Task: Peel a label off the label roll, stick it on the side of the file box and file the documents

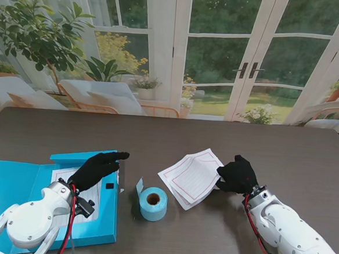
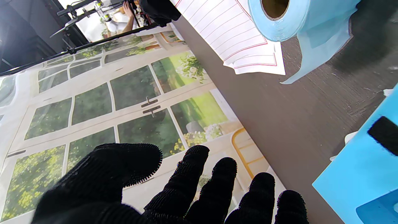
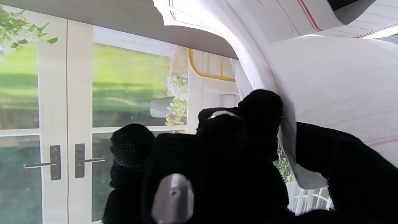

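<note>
right hand [image 1: 238, 174] pinches the documents [image 1: 193, 176]; left hand [image 1: 98, 168] hovers open over the file box [image 1: 13, 191].

on the dark table [image 1: 284, 152], the right hand has its fingers [image 3: 260, 112] and thumb closed on the near right edge of the red-lined documents, and the sheets curl upward at the grip in the right wrist view. the left hand holds nothing, its fingers [image 2: 192, 180] spread and stretched out flat above the right edge of the open blue file box, which lies at the left of the table with a white sheet inside. the light blue label roll [image 1: 152, 203] stands on its end between the file box and the documents, just beside both, with a short loose tail lifting off its left side.
</note>
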### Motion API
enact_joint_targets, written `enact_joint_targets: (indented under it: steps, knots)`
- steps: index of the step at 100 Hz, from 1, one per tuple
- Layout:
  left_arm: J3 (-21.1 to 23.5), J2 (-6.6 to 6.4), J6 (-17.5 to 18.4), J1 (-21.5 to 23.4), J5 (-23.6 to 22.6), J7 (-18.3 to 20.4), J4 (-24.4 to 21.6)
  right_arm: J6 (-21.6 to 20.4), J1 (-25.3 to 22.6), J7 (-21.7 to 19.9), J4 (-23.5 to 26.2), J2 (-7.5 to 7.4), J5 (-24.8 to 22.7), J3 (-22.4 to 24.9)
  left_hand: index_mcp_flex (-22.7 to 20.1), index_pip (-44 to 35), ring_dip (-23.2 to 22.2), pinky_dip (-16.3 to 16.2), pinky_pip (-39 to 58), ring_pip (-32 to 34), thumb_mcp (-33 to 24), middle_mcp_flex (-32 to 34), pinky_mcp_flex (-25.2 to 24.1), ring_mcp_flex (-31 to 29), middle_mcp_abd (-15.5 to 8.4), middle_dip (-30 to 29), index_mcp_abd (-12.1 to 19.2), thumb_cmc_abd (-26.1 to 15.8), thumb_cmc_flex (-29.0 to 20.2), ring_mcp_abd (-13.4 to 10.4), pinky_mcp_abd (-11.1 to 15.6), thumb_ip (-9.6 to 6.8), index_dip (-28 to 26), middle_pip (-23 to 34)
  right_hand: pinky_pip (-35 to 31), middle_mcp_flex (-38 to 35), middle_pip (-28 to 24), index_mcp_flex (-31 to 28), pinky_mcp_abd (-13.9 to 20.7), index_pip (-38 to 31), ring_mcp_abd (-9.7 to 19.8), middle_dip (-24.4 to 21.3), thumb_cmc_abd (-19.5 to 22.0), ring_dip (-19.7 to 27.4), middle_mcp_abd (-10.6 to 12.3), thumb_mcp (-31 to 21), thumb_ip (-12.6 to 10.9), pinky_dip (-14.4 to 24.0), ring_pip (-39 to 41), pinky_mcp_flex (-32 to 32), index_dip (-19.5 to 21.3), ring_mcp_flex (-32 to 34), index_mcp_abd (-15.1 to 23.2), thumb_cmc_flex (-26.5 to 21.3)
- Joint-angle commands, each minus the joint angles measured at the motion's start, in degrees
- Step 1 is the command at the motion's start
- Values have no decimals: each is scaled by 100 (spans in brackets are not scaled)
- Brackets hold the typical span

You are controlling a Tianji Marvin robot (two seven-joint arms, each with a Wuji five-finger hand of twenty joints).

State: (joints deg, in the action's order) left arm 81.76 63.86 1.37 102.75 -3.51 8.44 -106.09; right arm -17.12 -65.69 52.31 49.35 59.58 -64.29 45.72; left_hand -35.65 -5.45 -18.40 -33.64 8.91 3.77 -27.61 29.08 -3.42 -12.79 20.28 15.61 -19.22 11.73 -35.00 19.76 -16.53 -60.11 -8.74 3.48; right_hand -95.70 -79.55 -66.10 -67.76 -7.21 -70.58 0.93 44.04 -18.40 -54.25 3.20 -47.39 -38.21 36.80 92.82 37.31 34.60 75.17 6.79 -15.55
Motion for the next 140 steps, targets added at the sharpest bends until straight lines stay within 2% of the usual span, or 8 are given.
enact_joint_targets:
  steps: [1,27,52,67,82,96,115,140]
  knots:
    - [-6,3,-23,13,-8,114,-5,52,50,-45,-87,65,46,-92,72,91,30,20,-129,-77,92,-109,-153,186,-10,-53,-23,-274,191,6,236,161,5,-48,-415,-372,-535,-396,141,-52,878,163,-126,-115,-143,-173,-201,124,321,2858,-5,52,-226,89]
    - [-18,-1,-71,3,-25,132,-7,281,177,-70,-111,41,-6,-343,77,94,30,17,-130,-81,93,-113,-154,198,3,-52,-31,-289,190,-13,251,169,2,-48,-732,-365,-943,-776,183,119,709,323,-388,-316,-205,-238,-254,312,693,2908,166,40,-158,176]
    - [-33,-7,-76,-20,-20,165,13,425,99,-608,146,-2,-82,-261,67,91,29,14,-130,-82,103,-128,-157,202,-1,-54,-29,-305,198,-13,252,181,-3,-52,-199,-364,-303,-101,-429,174,304,95,262,-7,-254,4,-152,71,296,2788,194,29,-214,207]
    - [-38,-10,-85,-22,-22,178,14,454,24,-995,354,-43,-158,-174,71,93,29,12,-130,-83,107,-129,-160,208,3,-54,-28,-315,203,-8,250,188,-4,-51,38,-356,216,561,-627,-15,197,28,721,138,-195,653,939,-38,132,2728,203,23,-356,-169]
    - [-42,-9,-93,-15,-30,170,11,492,-2,-1226,469,-75,-225,-165,65,92,28,10,-130,-82,109,-131,-163,206,-2,-54,-25,-320,205,-13,255,193,-6,-52,186,-354,404,737,-730,-187,197,107,780,230,-154,1360,2325,-95,9,2690,65,26,-465,-557]
    - [-36,-10,-103,-1,-40,172,0,561,48,-1199,457,-81,-249,-262,61,90,27,8,-130,-81,107,-128,-162,205,10,-53,-32,-322,203,-9,256,196,-9,-50,86,-366,169,355,-659,-155,276,199,665,183,-142,1588,2884,-48,83,2717,11,27,-414,-684]
    - [-26,-12,-112,14,-54,172,-13,653,70,-1092,464,-79,-288,-309,51,88,28,7,-130,-83,107,-133,-163,210,7,-54,-28,-322,203,-12,256,199,-11,-52,-256,-372,-125,13,-365,-81,449,185,420,48,-153,1237,2664,91,269,2806,61,34,-362,-619]
    - [-28,-14,-135,20,-69,178,-22,578,140,-611,217,92,22,-425,64,94,27,5,-131,-82,109,-134,-166,208,1,-53,-28,-327,208,-15,259,202,-11,-51,-716,-373,-538,-679,50,170,588,171,-597,-163,-347,175,1680,294,533,2909,61,35,-227,-118]
